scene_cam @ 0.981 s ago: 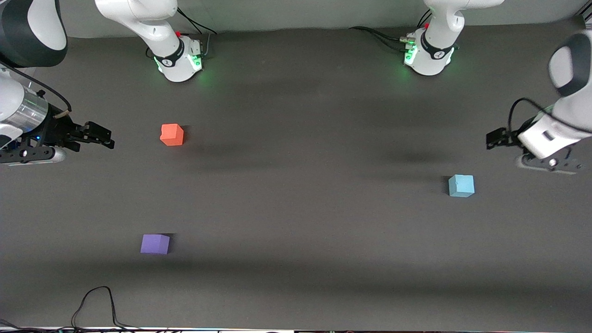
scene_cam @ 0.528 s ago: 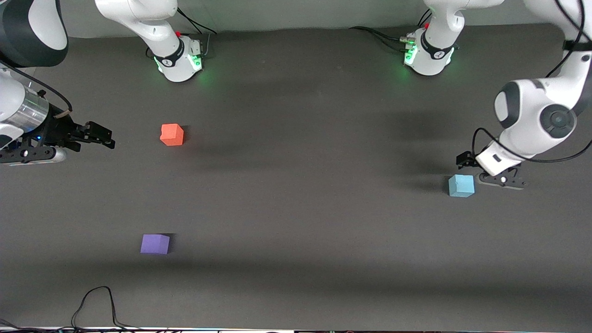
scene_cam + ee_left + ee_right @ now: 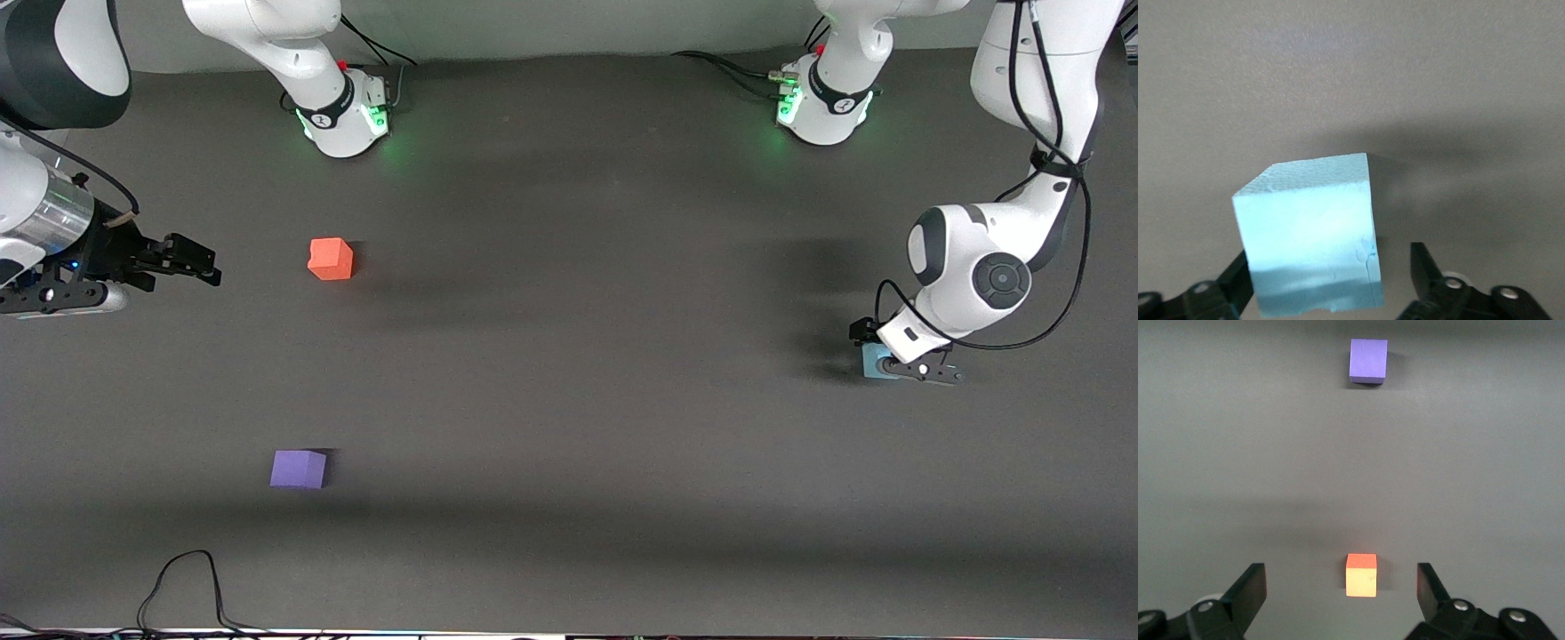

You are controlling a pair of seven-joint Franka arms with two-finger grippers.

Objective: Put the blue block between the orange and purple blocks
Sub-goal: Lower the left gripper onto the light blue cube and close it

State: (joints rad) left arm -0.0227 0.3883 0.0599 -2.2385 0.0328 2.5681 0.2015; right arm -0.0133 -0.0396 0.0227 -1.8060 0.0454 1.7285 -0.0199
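A dark grey table (image 3: pixel 569 400) seen from above, with two white robot arms based along its upper edge. At about nine o'clock, at the right arm's end of the table, the right gripper (image 3: pixel 191 264) waits in the air, its jaws spread wide and empty. Beside it, at about ten o'clock, sits the orange block (image 3: pixel 331 259). The purple block (image 3: pixel 298 468) sits nearer the camera, at about eight o'clock, well apart from the orange one. At about three o'clock, at the left arm's end, the left gripper (image 3: pixel 889 356) is down over the blue block (image 3: pixel 872 363). Its jaws stand open on either side of the block (one finger (image 3: pixel 1238 283) close against it, the other finger (image 3: pixel 1425 273) showing a gap).
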